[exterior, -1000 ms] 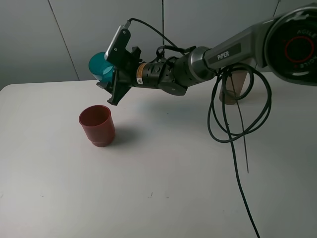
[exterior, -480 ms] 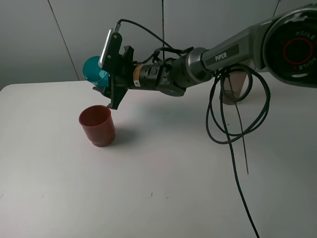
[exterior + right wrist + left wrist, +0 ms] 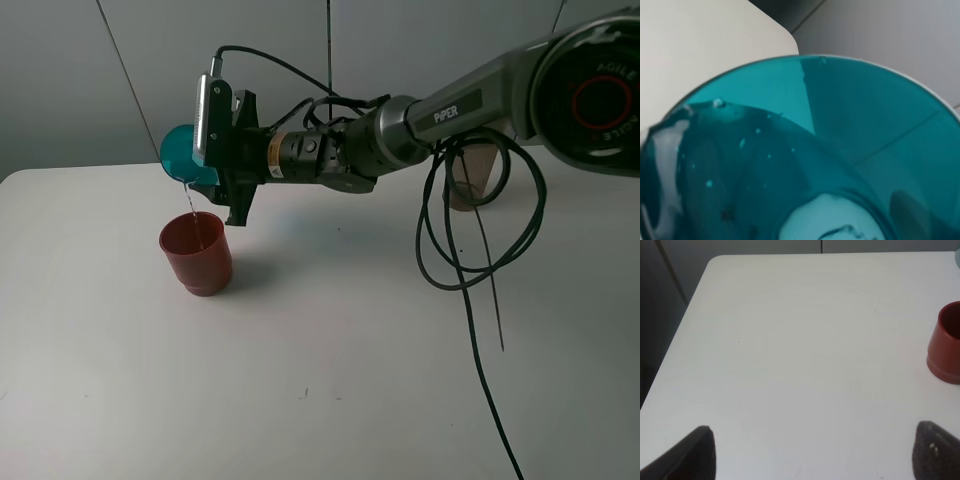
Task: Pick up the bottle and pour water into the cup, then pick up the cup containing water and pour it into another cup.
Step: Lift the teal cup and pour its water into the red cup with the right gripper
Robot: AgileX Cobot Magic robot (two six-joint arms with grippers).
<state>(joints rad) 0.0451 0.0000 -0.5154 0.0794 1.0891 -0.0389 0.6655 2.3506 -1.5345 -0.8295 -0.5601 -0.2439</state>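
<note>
The left fingers (image 3: 699, 452) are spread wide apart with nothing between them, hanging over bare counter (image 3: 790, 340). The red cup (image 3: 948, 342) stands upright on the counter well ahead of their tips, apart from them.

In the high view, the teal cup (image 3: 180, 152) is furthest left. It is off the counter, tipped onto its side and pinched between the right fingers (image 3: 237, 198), with its mouth facing back toward the wrist. The right wrist view looks into its open mouth (image 3: 790, 150), where droplets cling to the inside. A thin stream of water (image 3: 189, 205) falls from the cup's lower lip, just past the fingertips, into the red cup (image 3: 197, 252). The red cup stands upright on the counter (image 3: 330, 380), below the right fingers and a little beyond their tips, touching neither them nor the teal cup.

Behind the right fingers the arm (image 3: 440, 115) stretches back to the right, with black cables (image 3: 440, 230) looping down from it. The bottle (image 3: 478, 172) stands on the counter far back from the right fingers. The arm and cables partly hide it, so only its lower body shows.
</note>
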